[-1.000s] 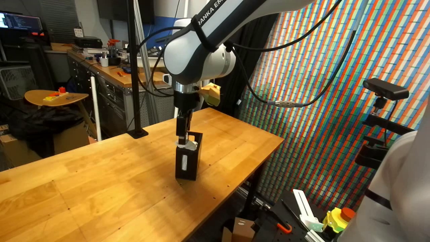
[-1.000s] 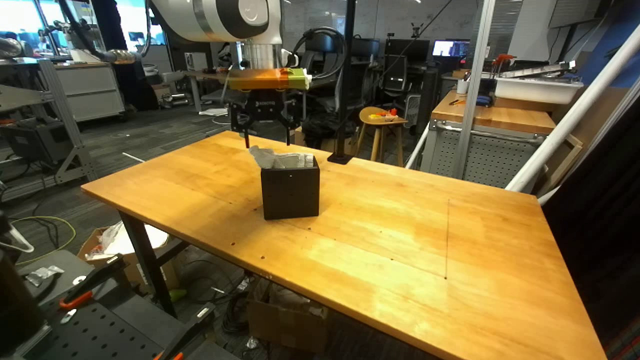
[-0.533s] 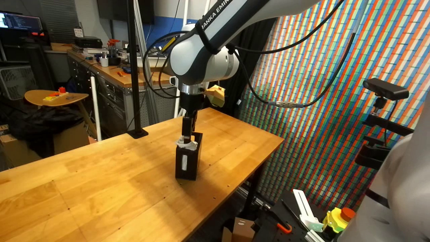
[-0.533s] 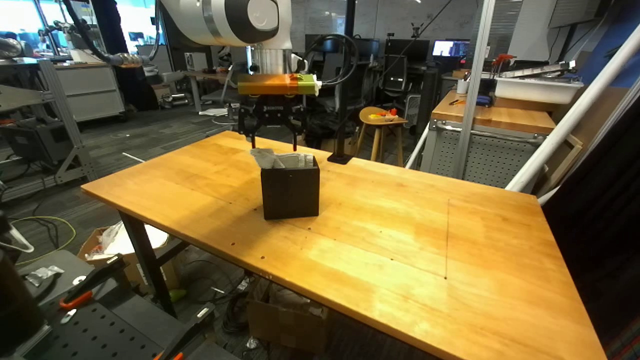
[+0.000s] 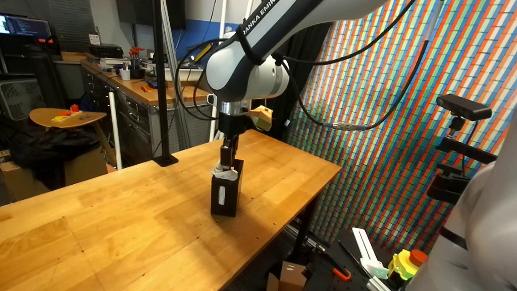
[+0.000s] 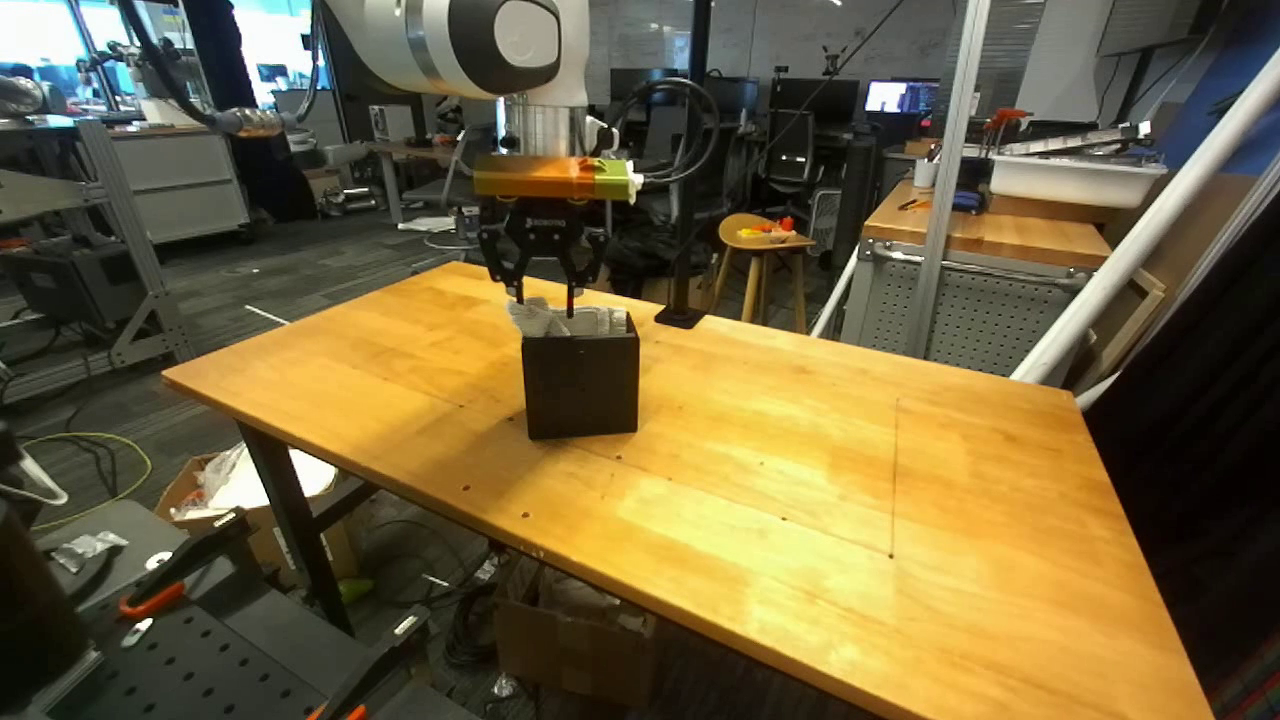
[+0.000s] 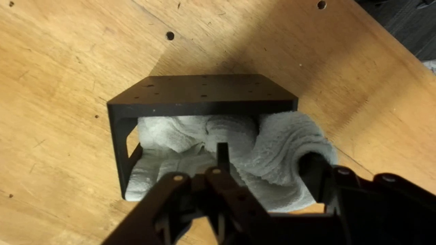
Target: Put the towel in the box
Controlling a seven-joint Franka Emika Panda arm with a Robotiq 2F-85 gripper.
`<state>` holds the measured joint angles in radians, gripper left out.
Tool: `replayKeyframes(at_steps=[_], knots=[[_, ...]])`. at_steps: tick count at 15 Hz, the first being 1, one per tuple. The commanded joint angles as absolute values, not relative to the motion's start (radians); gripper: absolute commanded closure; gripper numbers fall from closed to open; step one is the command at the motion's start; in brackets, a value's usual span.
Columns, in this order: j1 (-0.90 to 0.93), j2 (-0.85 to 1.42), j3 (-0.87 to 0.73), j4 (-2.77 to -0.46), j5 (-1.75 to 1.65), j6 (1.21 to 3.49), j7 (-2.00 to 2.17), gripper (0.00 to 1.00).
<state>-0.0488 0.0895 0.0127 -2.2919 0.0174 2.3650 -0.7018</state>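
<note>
The towel [image 7: 260,165] looks soft, light. I'd pinch the fold [image 7: 291,134] poking past the box [image 7: 204,90]; can't tell if my jaws squeeze.

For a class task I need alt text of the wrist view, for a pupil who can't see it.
Seen from above, a pale towel lies bunched in an open black box on a wooden table, bulging out at the picture's right. The gripper shows at the bottom, fingers apart with towel between them; whether it grips is unclear.
</note>
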Motion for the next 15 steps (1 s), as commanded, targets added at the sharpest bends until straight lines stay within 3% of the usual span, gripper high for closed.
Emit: replayKeyframes(at_steps=[1, 4, 7, 15], knots=[[-0.054, 0.081, 0.01, -2.303, 0.049, 2.376, -0.732, 0.75], [-0.054, 0.078, 0.01, -2.308, 0.051, 2.375, -0.731, 0.97], [-0.054, 0.078, 0.01, -2.308, 0.05, 2.376, -0.727, 1.0], [-0.053, 0.101, 0.012, -2.284, 0.064, 2.388, -0.733, 0.97]])
